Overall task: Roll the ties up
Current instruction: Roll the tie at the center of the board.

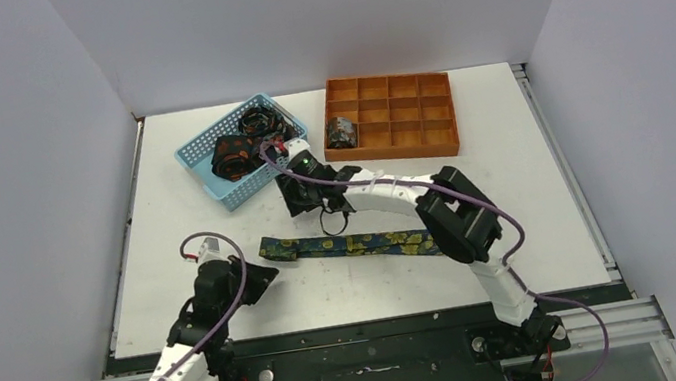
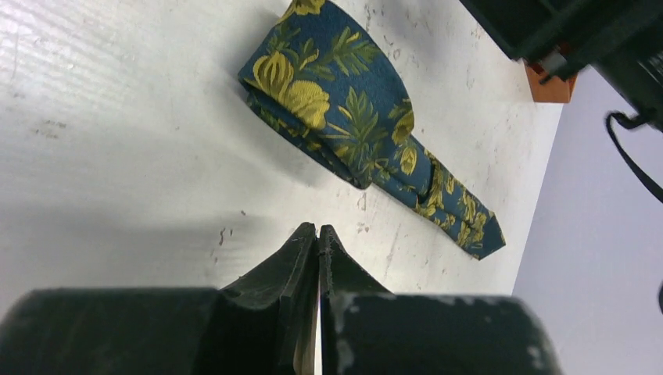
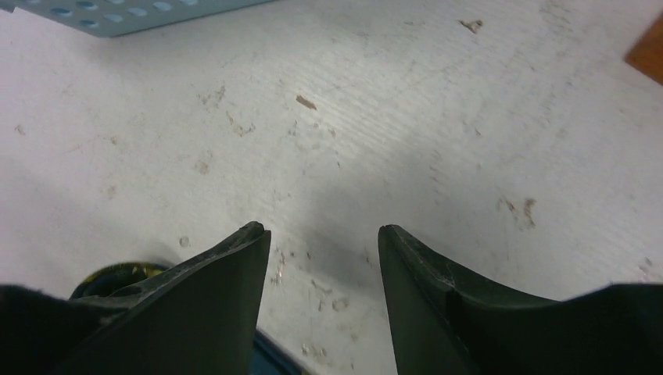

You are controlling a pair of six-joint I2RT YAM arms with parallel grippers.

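A navy tie with yellow-green floral print (image 1: 347, 245) lies stretched out flat across the middle of the table. The left wrist view shows this tie (image 2: 352, 125) with its wide end folded over. My left gripper (image 1: 261, 275) sits just off that wide left end, and its jaws (image 2: 319, 230) are shut with nothing between them. My right gripper (image 1: 299, 196) hovers over bare table behind the tie, near the basket. It stands open (image 3: 322, 234) and holds nothing. A sliver of the tie (image 3: 270, 361) shows under its left finger.
A light-blue mesh basket (image 1: 198, 161) at the back left holds dark ties with orange print (image 1: 233, 156). An orange compartment tray (image 1: 404, 118) at the back holds one small rolled tie (image 1: 342, 132). The right arm (image 1: 459, 218) reaches over the tie's right end.
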